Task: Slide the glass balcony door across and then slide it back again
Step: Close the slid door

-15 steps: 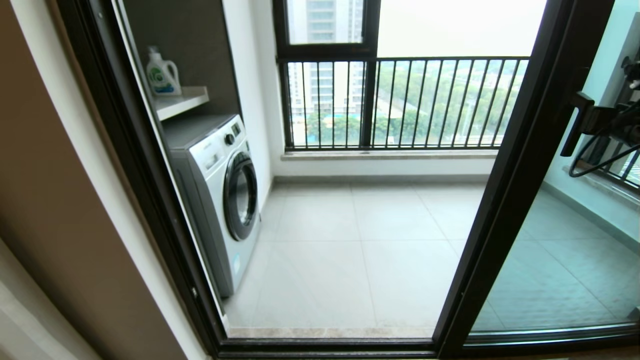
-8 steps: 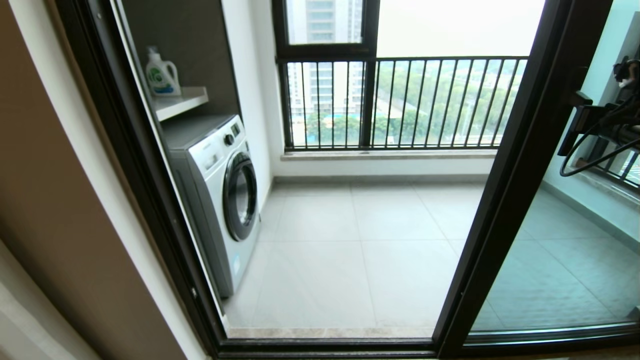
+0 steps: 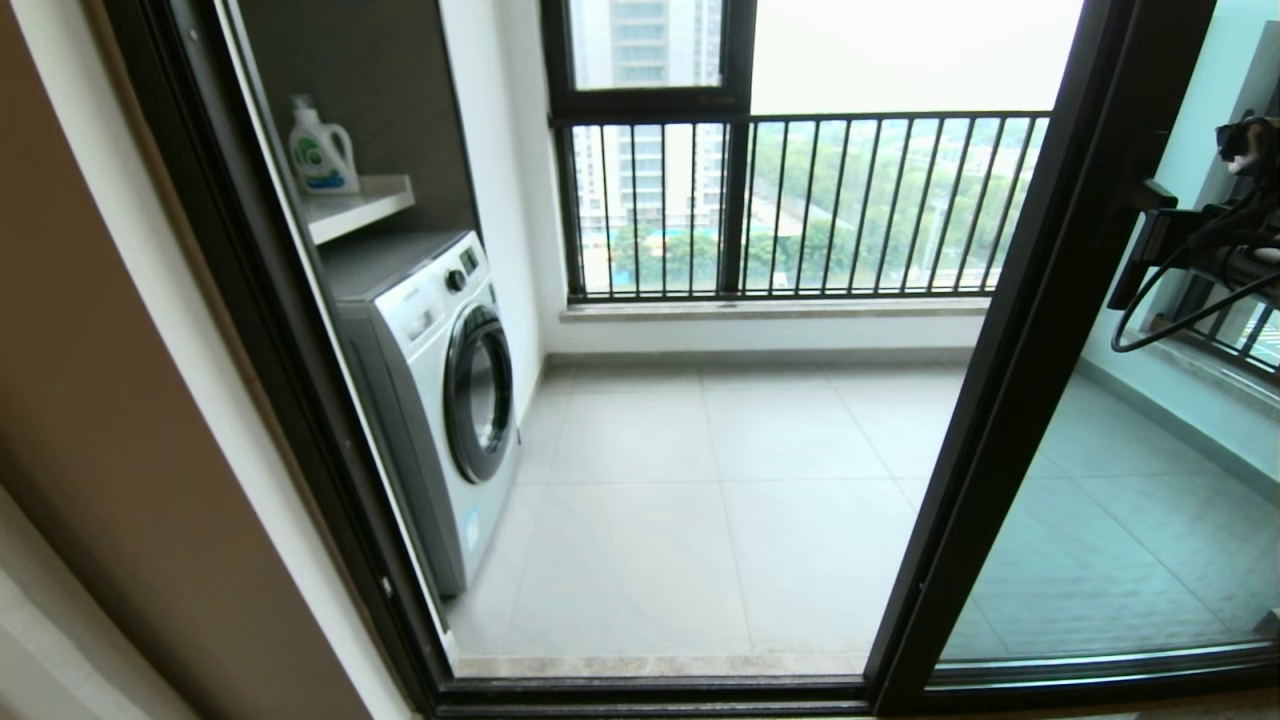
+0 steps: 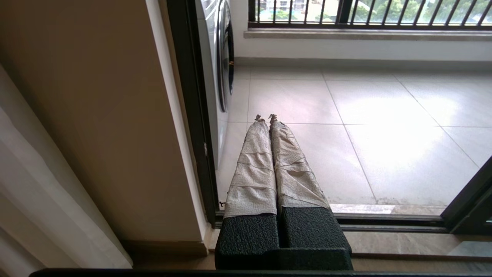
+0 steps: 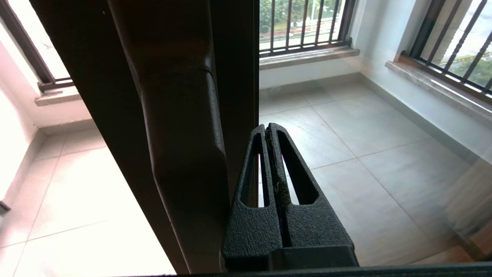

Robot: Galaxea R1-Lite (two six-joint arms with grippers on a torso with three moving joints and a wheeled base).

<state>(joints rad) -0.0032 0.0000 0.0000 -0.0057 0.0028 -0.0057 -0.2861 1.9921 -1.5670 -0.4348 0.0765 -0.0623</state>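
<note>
Right now the glass door [image 3: 1040, 330] stands on the right side of the doorway, slid partly across. Beside its black handle [image 5: 180, 154] sits the right gripper [image 5: 268, 127], its jaws pressed together on nothing. Low by the wall, the left gripper [image 4: 265, 117] waits, jaws closed too.

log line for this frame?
door: glass balcony door slid aside, doorway open | right pincer: shut, beside handle | left pincer: shut, parked low
</note>
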